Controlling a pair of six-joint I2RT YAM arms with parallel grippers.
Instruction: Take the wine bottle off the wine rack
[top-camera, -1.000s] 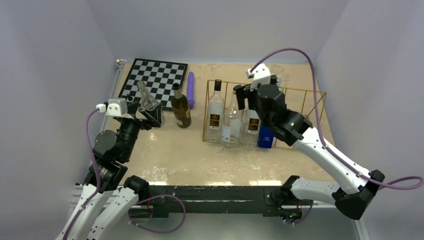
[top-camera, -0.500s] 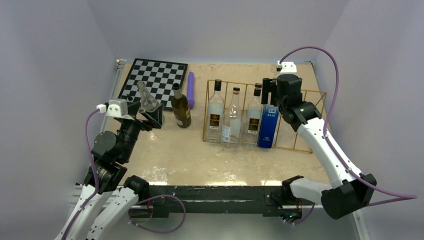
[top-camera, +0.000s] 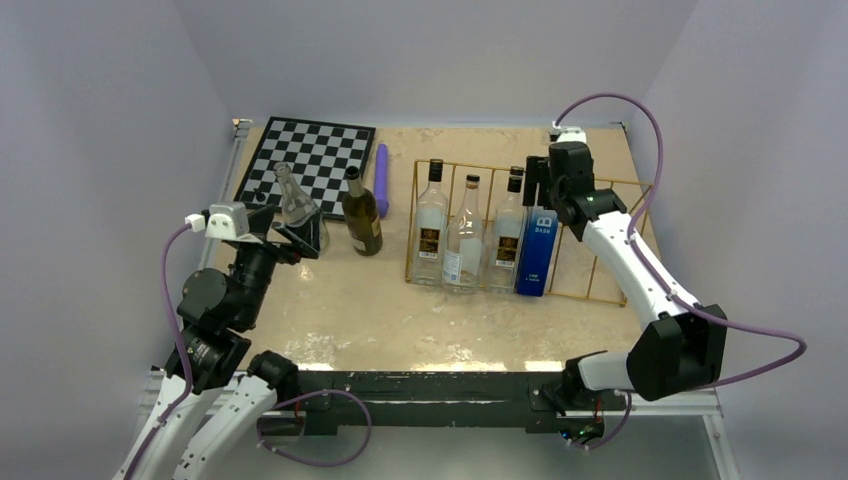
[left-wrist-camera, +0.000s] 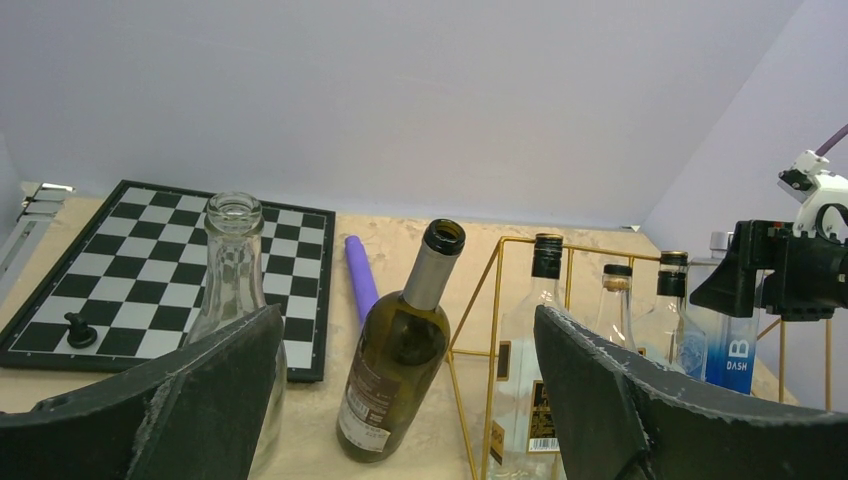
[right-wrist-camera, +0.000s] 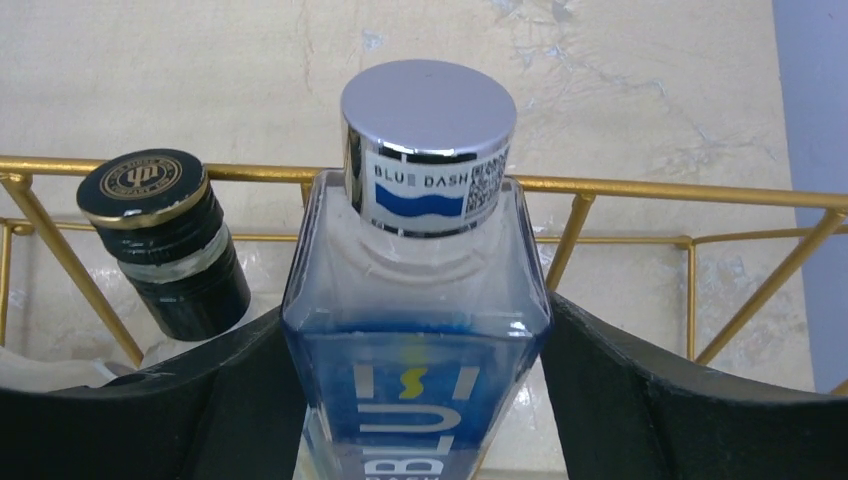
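The gold wire wine rack (top-camera: 600, 235) stands on the right half of the table and holds three clear bottles (top-camera: 465, 245) and a blue "Blue Dash" bottle (top-camera: 535, 255). My right gripper (top-camera: 541, 192) is at the blue bottle's shoulders. In the right wrist view its fingers (right-wrist-camera: 230, 400) press on both sides of the blue bottle (right-wrist-camera: 420, 330), which stands upright in the rack (right-wrist-camera: 640, 188). My left gripper (top-camera: 300, 228) is open beside an empty clear glass bottle (top-camera: 291, 198). It also shows in the left wrist view (left-wrist-camera: 408, 318), wide open and empty.
A dark green wine bottle (top-camera: 362, 215) stands outside the rack, left of it. A black-and-white chessboard (top-camera: 312, 155) lies at the back left with a purple cylinder (top-camera: 381, 178) beside it. White walls close in the table.
My right gripper has swung from above the clear bottles to the blue bottle at the rack's right and settled around its shoulders. The left arm has barely moved.
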